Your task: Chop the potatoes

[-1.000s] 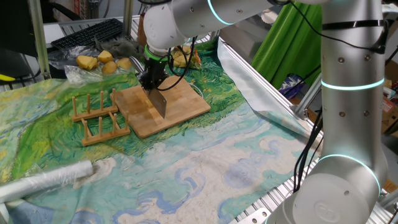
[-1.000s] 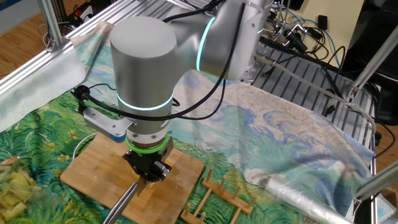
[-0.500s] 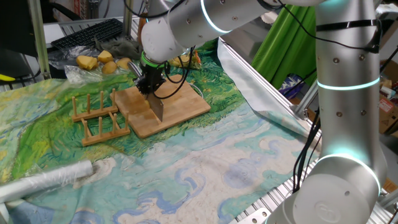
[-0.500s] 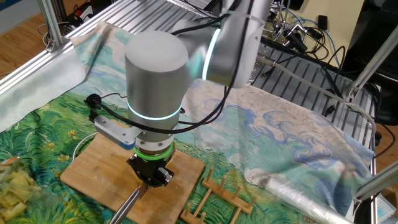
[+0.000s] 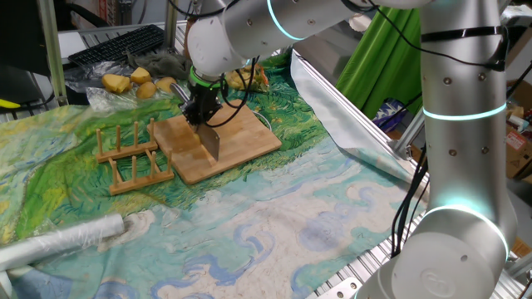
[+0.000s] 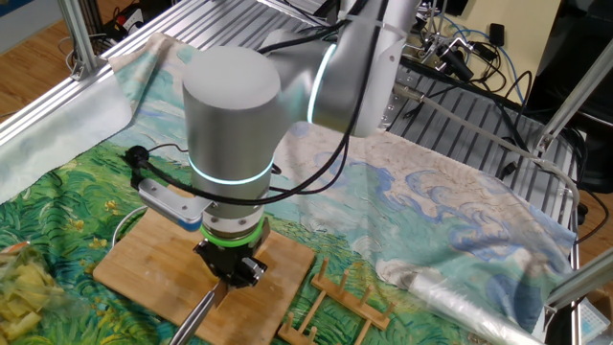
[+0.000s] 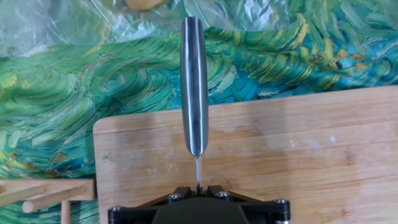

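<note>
My gripper (image 5: 202, 112) (image 6: 230, 271) (image 7: 198, 186) is shut on a knife (image 5: 212, 143) (image 7: 194, 93). It holds the knife low over the wooden board (image 5: 249, 137) (image 6: 144, 259) (image 7: 311, 143), blade on edge and steel handle pointing towards the board's far edge. The part of the board that shows is bare wood. A cluster of little yellow potato chunks (image 6: 24, 287) (image 5: 245, 79) lies on plastic just off the board, apart from the knife.
Several whole potatoes (image 5: 141, 81) sit in clear plastic at the back left; one (image 7: 143, 3) shows beyond the handle. A wooden peg rack (image 5: 129, 158) (image 6: 335, 297) stands beside the board. A plastic roll (image 5: 58, 241) (image 6: 460, 297) lies on the painted cloth.
The arm has shifted a little over the board, carrying the knife with it. The grip on the knife is unchanged.
</note>
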Controlling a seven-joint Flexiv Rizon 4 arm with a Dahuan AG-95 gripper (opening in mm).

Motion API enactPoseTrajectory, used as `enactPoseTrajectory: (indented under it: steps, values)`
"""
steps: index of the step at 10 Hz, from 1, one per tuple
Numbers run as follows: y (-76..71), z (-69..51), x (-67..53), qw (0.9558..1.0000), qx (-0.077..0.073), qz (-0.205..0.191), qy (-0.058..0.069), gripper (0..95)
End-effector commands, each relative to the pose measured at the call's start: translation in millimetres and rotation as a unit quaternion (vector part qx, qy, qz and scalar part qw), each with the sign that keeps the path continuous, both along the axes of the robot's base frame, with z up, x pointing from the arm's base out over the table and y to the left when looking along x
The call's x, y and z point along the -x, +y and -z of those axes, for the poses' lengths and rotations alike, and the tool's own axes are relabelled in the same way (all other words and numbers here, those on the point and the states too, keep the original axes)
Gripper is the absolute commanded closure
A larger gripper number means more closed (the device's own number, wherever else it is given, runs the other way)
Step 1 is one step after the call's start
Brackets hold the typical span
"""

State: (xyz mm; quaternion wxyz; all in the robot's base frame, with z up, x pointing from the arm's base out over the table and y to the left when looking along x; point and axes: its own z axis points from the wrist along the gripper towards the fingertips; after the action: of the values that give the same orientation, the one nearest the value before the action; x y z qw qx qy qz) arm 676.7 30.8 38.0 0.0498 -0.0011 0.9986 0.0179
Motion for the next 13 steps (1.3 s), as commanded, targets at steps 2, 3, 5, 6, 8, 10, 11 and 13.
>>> enactPoseTrajectory:
  steps: [2,3,5,6,8,10,11,13]
  values:
    - [-1.4,-5.9,2.8,1.0000,-0.002,0.002,-0.001,95.0]
    - [-1.7,-8.3,3.0,1.0000,-0.001,0.001,-0.001,95.0]
    - [-3.7,-13.6,4.0,1.0000,0.000,-0.004,0.000,95.0]
    - [-5.2,-16.1,4.2,1.0000,0.000,-0.006,-0.001,95.0]
    - [-6.1,-17.4,4.3,0.9999,0.004,-0.011,-0.001,95.0]
    - [-6.2,-17.4,4.3,0.9999,0.006,-0.016,-0.001,95.0]
    - [-6.2,-17.4,4.3,0.9999,0.006,-0.016,-0.001,95.0]
    - [-8.0,-16.4,3.9,0.9998,0.006,-0.019,-0.001,95.0]
